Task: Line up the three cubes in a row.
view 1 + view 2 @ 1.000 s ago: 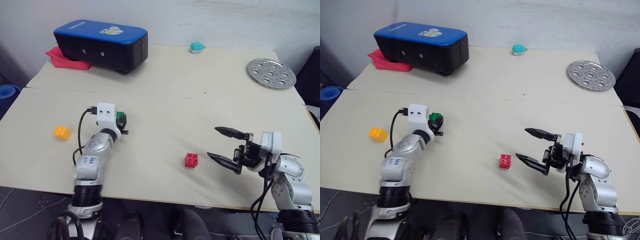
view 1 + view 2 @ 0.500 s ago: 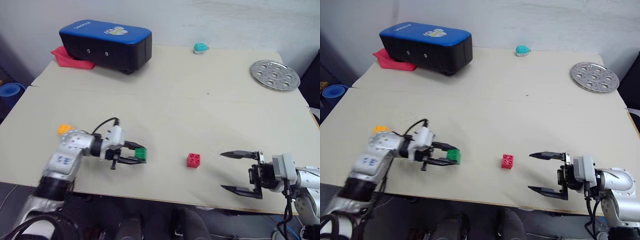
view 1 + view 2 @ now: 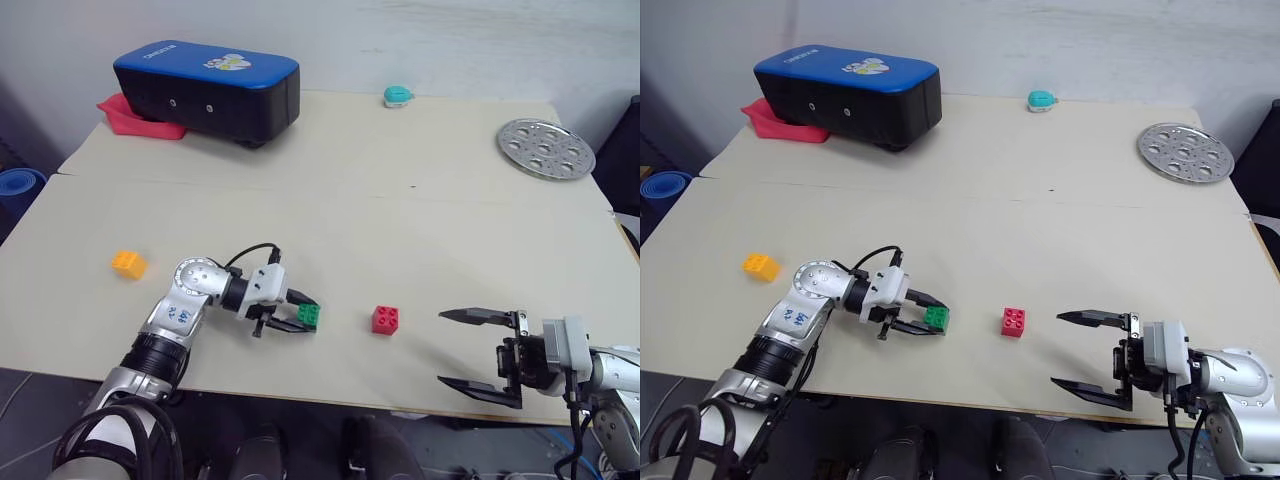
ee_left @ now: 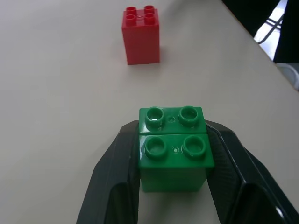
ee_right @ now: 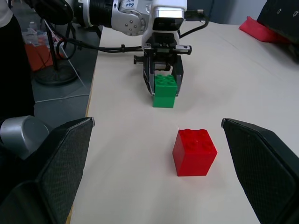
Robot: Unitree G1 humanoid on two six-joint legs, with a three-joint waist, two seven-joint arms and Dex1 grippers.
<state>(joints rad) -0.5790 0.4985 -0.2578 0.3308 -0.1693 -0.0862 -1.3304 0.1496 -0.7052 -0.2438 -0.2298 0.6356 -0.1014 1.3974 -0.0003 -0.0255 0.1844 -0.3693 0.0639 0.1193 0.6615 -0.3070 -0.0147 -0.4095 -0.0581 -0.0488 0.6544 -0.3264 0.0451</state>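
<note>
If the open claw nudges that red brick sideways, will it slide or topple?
The red brick looks taller than wide, so a high push may tip it; a low one likely slides it. It seems rigid, light plastic. The right claw stands open beside it, and its flat base on the table won't roll.

On the bench (image 3: 970, 210), the left hand (image 3: 930, 318) grips the green cube (image 3: 936, 319), with the red cube (image 3: 1013, 322) near it at 3 o'clock. The right hand (image 3: 1080, 351) sits farther toward 3 o'clock, fingers spread wide with nothing between them. The orange-yellow cube (image 3: 760, 266) lies well apart at 10 o'clock from the green one.
</note>
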